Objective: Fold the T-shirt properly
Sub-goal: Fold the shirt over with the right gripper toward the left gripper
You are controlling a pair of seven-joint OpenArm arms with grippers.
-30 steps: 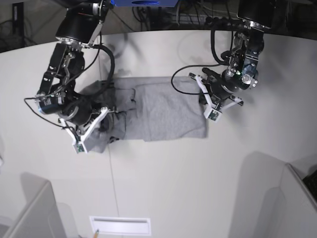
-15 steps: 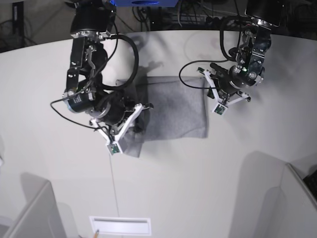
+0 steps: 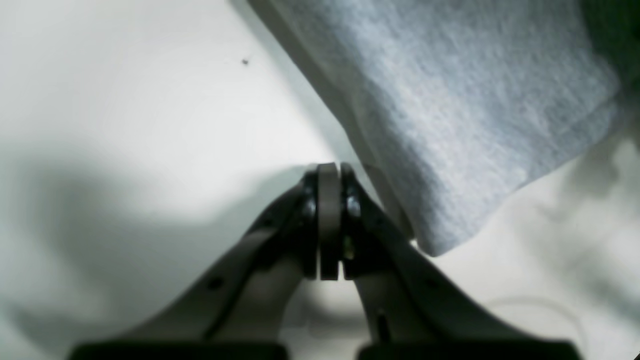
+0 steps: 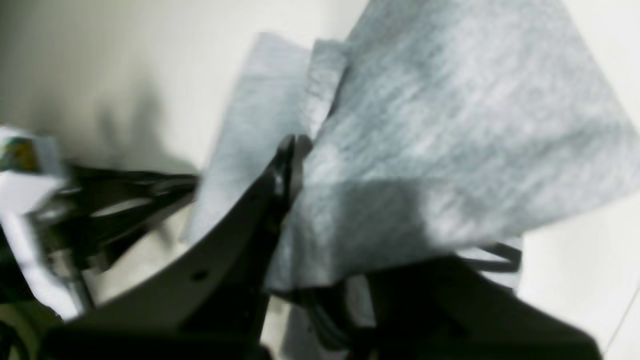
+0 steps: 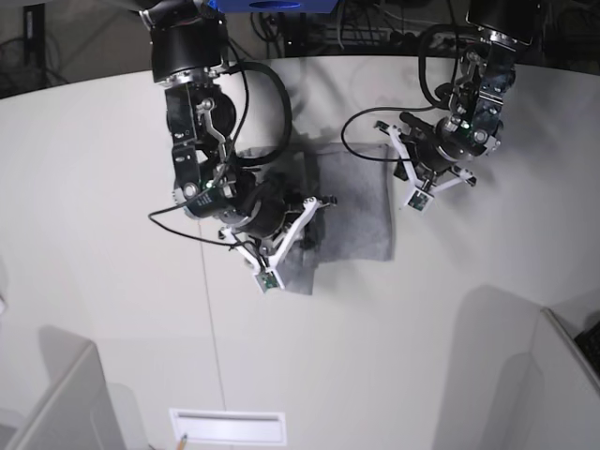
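Note:
The heather-grey T-shirt lies on the white table, narrowed into a tall strip, plain side up. In the base view my right gripper is over the strip's left part. In the right wrist view that gripper is shut on a lifted flap of the T-shirt, and the cloth drapes over one finger and hides it. My left gripper hovers just off the shirt's far right corner. Seen from the left wrist, this gripper is shut and holds nothing, with a corner of the T-shirt beside it.
Grey partition panels rise at the near left and at the near right. A white slotted plate lies at the table's front edge. Black cables trail from both arms over the shirt area.
My right gripper has swept rightwards across the table, carrying the shirt's left part over the middle, so the cloth is much narrower. My left gripper has backed off the right edge, away from the shirt.

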